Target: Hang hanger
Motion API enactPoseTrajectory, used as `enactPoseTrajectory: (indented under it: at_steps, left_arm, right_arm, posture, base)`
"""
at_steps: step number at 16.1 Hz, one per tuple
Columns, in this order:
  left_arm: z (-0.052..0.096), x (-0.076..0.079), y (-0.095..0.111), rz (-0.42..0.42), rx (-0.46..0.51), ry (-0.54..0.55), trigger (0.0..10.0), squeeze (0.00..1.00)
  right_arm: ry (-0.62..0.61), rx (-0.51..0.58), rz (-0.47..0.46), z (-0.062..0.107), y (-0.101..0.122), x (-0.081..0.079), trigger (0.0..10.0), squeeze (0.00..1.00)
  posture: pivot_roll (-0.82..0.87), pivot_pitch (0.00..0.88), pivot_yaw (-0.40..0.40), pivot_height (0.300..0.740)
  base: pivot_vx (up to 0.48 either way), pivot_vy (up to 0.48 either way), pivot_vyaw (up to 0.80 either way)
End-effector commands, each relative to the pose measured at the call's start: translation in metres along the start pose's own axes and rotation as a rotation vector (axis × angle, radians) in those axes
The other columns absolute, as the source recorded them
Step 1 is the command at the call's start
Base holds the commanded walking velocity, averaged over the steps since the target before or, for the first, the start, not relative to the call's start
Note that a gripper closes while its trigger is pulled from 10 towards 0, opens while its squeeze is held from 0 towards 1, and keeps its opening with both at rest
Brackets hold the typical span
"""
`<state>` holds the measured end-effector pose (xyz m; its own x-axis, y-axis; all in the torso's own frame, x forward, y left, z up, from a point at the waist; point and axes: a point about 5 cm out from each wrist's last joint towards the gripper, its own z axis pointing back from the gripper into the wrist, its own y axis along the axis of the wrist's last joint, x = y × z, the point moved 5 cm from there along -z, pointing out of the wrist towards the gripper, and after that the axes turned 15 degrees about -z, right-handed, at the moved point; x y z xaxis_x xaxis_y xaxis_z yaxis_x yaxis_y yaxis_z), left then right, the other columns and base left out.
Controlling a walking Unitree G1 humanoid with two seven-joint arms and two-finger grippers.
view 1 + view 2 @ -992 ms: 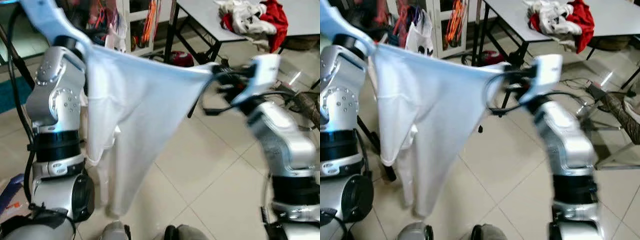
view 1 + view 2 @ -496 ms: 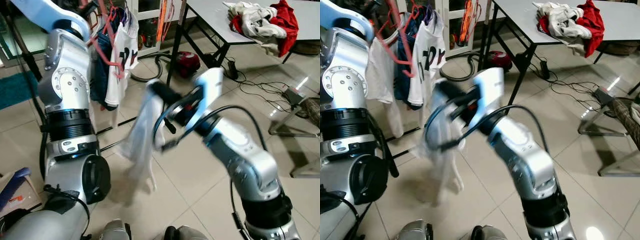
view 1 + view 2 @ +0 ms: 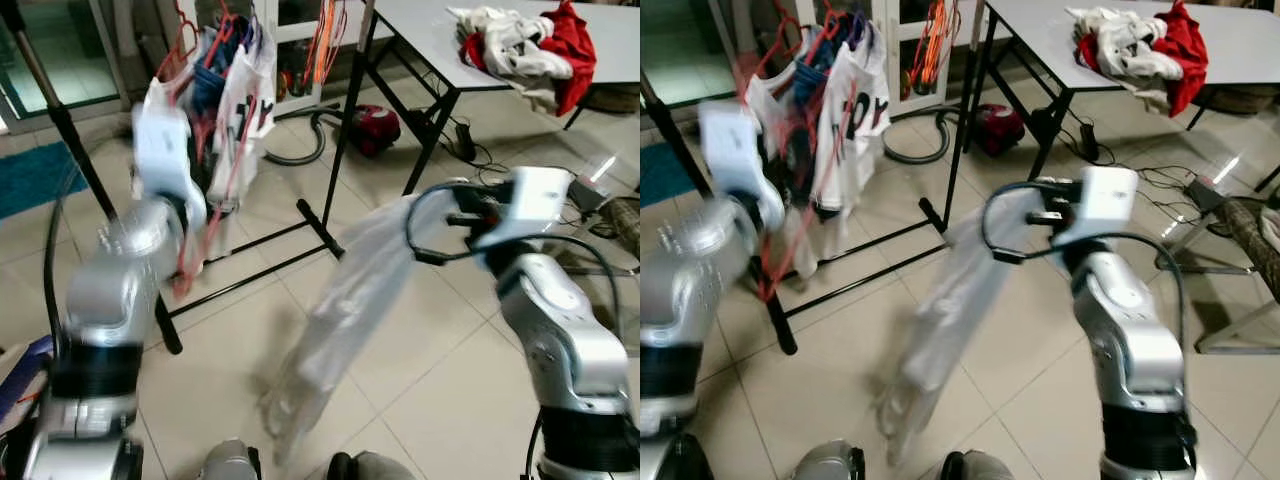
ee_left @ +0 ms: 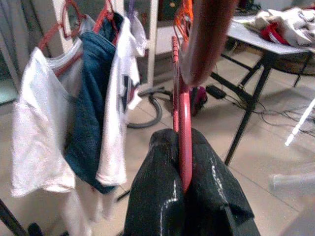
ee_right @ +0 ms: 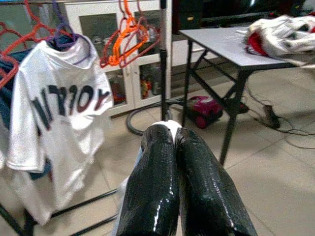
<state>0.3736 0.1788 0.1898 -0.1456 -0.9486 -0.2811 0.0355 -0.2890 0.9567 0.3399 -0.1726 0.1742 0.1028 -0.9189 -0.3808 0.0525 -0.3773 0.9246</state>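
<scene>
While our left gripper (image 4: 183,184) stays pinched on the thin red hanger (image 4: 181,128), our right gripper (image 5: 175,140) clamps the limp white garment (image 3: 345,320) trailing floorward (soft, light, slippery). The stiff hanger needs holding below its hook, near the clothes rack (image 3: 240,245) far left.

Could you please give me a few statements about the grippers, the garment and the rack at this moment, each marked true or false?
1. The left gripper is shut on a red hanger. True.
2. The right gripper is open, holding nothing. False: it is shut on the white garment, which dangles toward the tiled floor.
3. The white garment is on the red hanger. False: they are apart, one in each gripper.
4. Clothes already hang on the rack. True: a printed white shirt and a blue garment among them.
5. The table is bare. False: red and white clothes are piled on it.
</scene>
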Motion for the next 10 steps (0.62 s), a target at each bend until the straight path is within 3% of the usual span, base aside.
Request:
enactPoseTrajectory:
  at_steps: [1, 2, 4, 5, 6, 7, 10]
  left_arm:
    - [0.008, 0.005, 0.012, -0.023, 0.075, 0.012, 10.0, 0.00]
    - [0.019, 0.020, 0.001, -0.028, 0.070, 0.002, 10.0, 0.00]
    - [0.023, 0.037, 0.008, -0.011, 0.118, -0.014, 10.0, 0.00]
    - [0.022, 0.040, 0.010, 0.009, 0.116, -0.015, 10.0, 0.00]
    - [0.023, 0.046, 0.016, -0.022, 0.133, -0.039, 10.0, 0.00]
    - [0.024, 0.056, 0.024, -0.069, 0.162, -0.085, 10.0, 0.00]
    - [0.026, 0.064, 0.029, -0.097, 0.195, -0.111, 10.0, 0.00]
  right_arm:
    - [-0.005, 0.047, 0.014, 0.006, 0.014, 0.003, 10.0, 0.00]
    - [-0.061, 0.068, -0.009, 0.013, 0.016, 0.016, 10.0, 0.00]
    - [-0.159, 0.110, -0.057, 0.019, 0.021, 0.033, 10.0, 0.00]
    - [-0.174, 0.123, -0.066, 0.021, 0.023, 0.035, 10.0, 0.00]
    - [-0.166, 0.130, -0.067, 0.025, 0.024, 0.034, 10.0, 0.00]
    - [-0.156, 0.112, -0.066, 0.033, 0.016, 0.031, 10.0, 0.00]
    - [-0.177, 0.066, -0.056, 0.046, 0.000, 0.033, 10.0, 0.00]
  posture:
    - [0.01, 0.057, -0.086, 0.740]
    - [0.01, 0.057, -0.075, 0.740]
    - [0.01, 0.062, -0.075, 0.740]
    - [0.01, 0.062, -0.075, 0.740]
    - [0.01, 0.057, -0.070, 0.740]
    - [0.01, 0.059, -0.066, 0.740]
    - [-0.01, 0.055, -0.055, 0.740]
  base:
    - [0.000, 0.000, 0.00]
    - [0.000, 0.000, -0.80]
    - [0.139, 0.000, -0.80]
    - [0.277, 0.000, -0.80]
    - [0.307, 0.000, -0.80]
    - [0.319, 0.000, -0.80]
    - [0.375, 0.000, -0.80]
